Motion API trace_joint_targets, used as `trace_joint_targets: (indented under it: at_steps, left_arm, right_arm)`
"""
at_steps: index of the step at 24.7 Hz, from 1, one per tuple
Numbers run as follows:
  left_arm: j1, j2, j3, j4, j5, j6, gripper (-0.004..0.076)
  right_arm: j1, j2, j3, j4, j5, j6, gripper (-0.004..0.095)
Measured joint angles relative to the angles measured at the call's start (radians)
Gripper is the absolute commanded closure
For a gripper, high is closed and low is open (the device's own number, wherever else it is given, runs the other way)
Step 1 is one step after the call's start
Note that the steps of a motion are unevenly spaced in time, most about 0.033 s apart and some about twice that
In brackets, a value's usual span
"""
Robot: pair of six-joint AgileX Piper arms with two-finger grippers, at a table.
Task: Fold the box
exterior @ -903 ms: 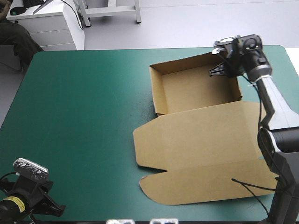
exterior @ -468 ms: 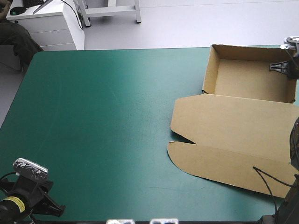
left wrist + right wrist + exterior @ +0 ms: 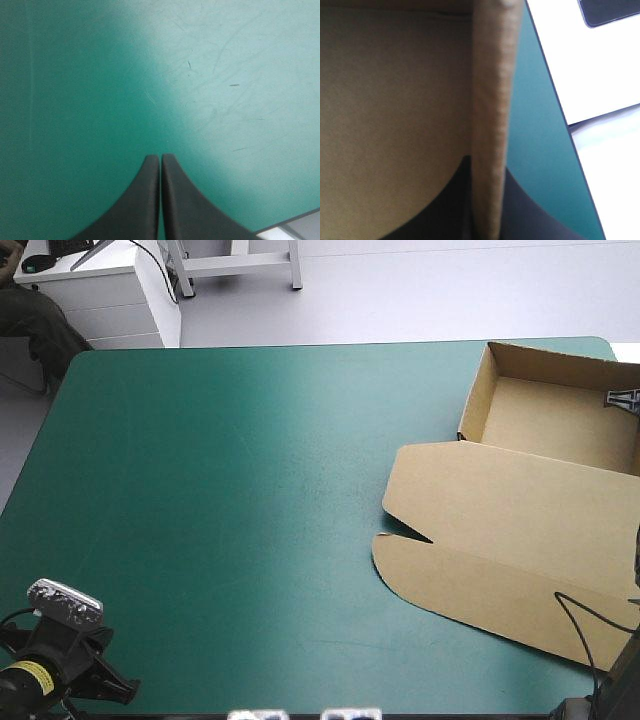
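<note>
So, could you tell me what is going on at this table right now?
The right gripper is shut on the box, pinching the wall of its tray on the side toward the table's right edge. The box sits at the far right of the teal-green cover as an open tray with its lid lying flat. The left gripper is shut on nothing, over bare cover near the near left corner.
</note>
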Motion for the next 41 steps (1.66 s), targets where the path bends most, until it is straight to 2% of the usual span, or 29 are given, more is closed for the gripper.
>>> trace_joint_targets:
  at_steps: [1, 4, 10, 11, 16, 18, 19, 20, 22, 24, 25, 26, 32, 41]
  left_arm:
    - [0.0, 0.0, 0.0, 0.0, 0.0, 0.0, 0.0731]
    - [0.0, 0.0, 0.0, 0.0, 0.0, 0.0, 0.0731]
    - [0.0, 0.0, 0.0, 0.0, 0.0, 0.0, 0.0731]
    - [0.0, 0.0, 0.0, 0.0, 0.0, 0.0, 0.0731]
    - [0.0, 0.0, 0.0, 0.0, 0.0, -0.003, 0.0731]
    - [0.0, 0.0, 0.0, 0.0, 0.0, -0.003, 0.0731]
    - [0.0, 0.0, 0.0, 0.0, 0.0, -0.003, 0.0731]
    - [0.0, 0.0, 0.0, 0.0, 0.0, -0.003, 0.0731]
    - [0.0, 0.0, 0.0, 0.0, 0.0, -0.003, 0.0731]
    - [0.0, 0.0, 0.0, 0.0, 0.0, -0.003, 0.0731]
    - [0.0, 0.0, 0.0, 0.0, 0.0, -0.003, 0.0731]
    - [0.0, 0.0, 0.0, 0.0, 0.0, -0.003, 0.0731]
    - [0.0, -0.001, 0.0, 0.0, 0.0, -0.003, 0.0731]
    - [0.0, -0.001, 0.0, 0.0, -0.001, -0.003, 0.0731]
  right_arm:
    - [0.0, 0.003, 0.001, 0.0, 0.0, 0.0, 0.0919]
    - [0.0, 0.019, 0.002, 0.007, 0.005, 0.0, 0.0721]
    - [0.0, 0.016, 0.002, 0.006, 0.011, 0.0, 0.0003]
    - [-0.002, 0.007, 0.002, 0.006, 0.011, 0.009, -0.0033]
    - [-0.004, -0.097, -0.001, 0.0, 0.015, 0.018, -0.0013]
    - [-0.008, -0.162, -0.004, 0.039, 0.024, 0.019, 0.0026]
    - [-0.008, -0.178, -0.004, 0.052, 0.03, 0.019, 0.0084]
    - [-0.011, -0.211, -0.005, 0.09, 0.052, 0.014, 0.0155]
    - [-0.011, -0.273, -0.005, 0.189, 0.103, -0.028, 0.0514]
    - [-0.01, -0.308, -0.004, 0.274, 0.109, -0.054, 0.07]
    - [-0.006, -0.322, -0.003, 0.3, 0.111, -0.061, 0.0854]
    - [0.002, -0.336, 0.002, 0.318, 0.111, -0.07, 0.0913]
    - [0.101, -0.431, 0.063, 0.335, 0.111, -0.119, 0.0925]
    - [0.371, -0.615, 0.264, 0.346, 0.111, -0.198, 0.0925]
